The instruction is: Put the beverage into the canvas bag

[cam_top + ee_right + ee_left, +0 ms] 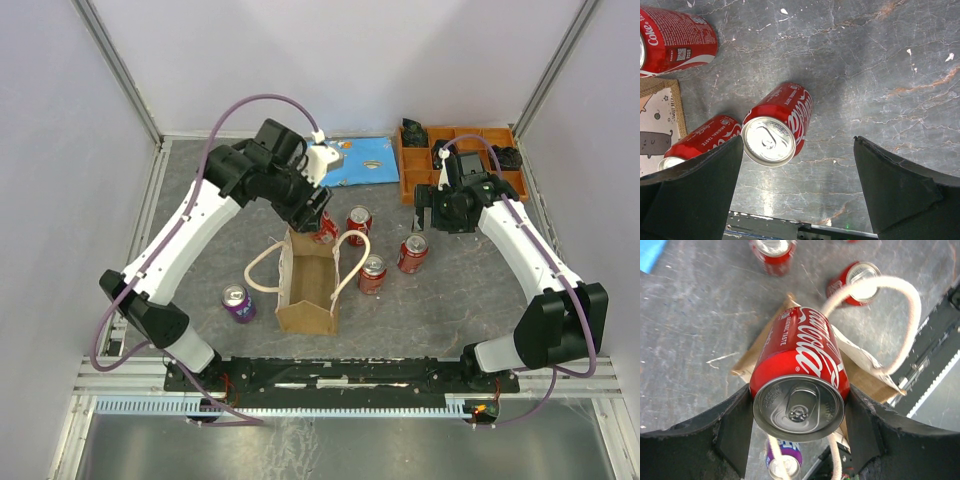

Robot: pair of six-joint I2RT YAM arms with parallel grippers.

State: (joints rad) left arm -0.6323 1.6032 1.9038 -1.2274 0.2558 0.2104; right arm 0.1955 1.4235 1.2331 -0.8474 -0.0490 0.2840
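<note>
My left gripper (318, 212) is shut on a red Coca-Cola can (800, 375) and holds it in the air over the far end of the canvas bag (306, 288). The bag stands open on the table, tan sides, cream looped handles (262, 270); it also shows under the can in the left wrist view (865, 367). My right gripper (432, 205) is open and empty above the table, a red can (776, 125) standing just below it. Two more red cans (359, 224) (372, 273) stand right of the bag. A purple can (238, 303) stands left of it.
An orange parts tray (460, 160) with black pieces sits at the back right. A blue cloth (362, 160) lies at the back middle. The black rail (340, 372) runs along the near edge.
</note>
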